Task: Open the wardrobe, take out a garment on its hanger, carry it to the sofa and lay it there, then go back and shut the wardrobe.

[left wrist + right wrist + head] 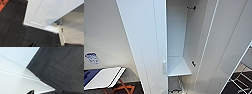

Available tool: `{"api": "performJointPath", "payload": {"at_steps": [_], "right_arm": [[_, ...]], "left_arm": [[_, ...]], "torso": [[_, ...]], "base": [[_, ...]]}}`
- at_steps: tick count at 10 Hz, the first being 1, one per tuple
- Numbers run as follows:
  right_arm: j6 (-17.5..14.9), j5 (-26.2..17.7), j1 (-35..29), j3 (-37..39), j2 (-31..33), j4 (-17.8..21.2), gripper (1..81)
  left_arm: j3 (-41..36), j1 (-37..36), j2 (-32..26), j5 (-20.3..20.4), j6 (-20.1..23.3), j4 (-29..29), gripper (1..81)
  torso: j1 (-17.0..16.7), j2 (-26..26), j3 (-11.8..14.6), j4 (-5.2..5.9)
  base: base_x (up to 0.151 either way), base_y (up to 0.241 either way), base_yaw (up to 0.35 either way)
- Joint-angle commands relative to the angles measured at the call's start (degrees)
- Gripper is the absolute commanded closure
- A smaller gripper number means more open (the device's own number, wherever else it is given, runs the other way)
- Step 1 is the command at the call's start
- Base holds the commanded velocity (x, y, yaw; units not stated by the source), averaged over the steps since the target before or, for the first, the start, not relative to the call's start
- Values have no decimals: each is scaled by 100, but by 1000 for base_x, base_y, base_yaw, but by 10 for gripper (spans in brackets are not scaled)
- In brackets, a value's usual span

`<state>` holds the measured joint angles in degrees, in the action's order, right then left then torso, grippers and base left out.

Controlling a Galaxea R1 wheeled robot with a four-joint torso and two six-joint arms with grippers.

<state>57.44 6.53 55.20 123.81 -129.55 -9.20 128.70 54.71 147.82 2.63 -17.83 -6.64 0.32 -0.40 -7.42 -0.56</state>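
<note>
**Wardrobe ajar, grippers low by the floor**

The wardrobe (159,45) fills the head view, its left door shut with a small handle (164,67), its right door swung open onto a bare shelf (177,67). The left wrist view looks up at the wardrobe's base above dark carpet (12,28); both grippers' fingers are wide apart. A folding table (104,77) stands to the left.

White-topped folding table with dark edge trim (105,77), head view at eight o'clock; orange crossed legs (121,88) beneath. Blue printed wall notice (92,58) at nine o'clock, above the table. White metal-frame rack (241,81) at four o'clock. Dark grey carpet tiles (12,27) underfoot.
</note>
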Motion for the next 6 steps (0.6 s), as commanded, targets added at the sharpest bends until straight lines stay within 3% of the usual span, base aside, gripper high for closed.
{"api": "performJointPath", "payload": {"at_steps": [1,4,6], "right_arm": [[364,-126,-1338,90,357,94,10],[364,-327,-1805,45,-63,25,10],[355,-337,-1824,204,-591,-11,10]], "left_arm": [[68,746,354,-96,52,1297,10],[51,1844,477,-79,114,1789,10],[68,2399,529,-61,122,2413,10]], "torso": [[0,0,0,0],[0,0,0,0],[0,0,0,0]], "base": [[0,0,0],[0,0,0],[0,0,0]]}}
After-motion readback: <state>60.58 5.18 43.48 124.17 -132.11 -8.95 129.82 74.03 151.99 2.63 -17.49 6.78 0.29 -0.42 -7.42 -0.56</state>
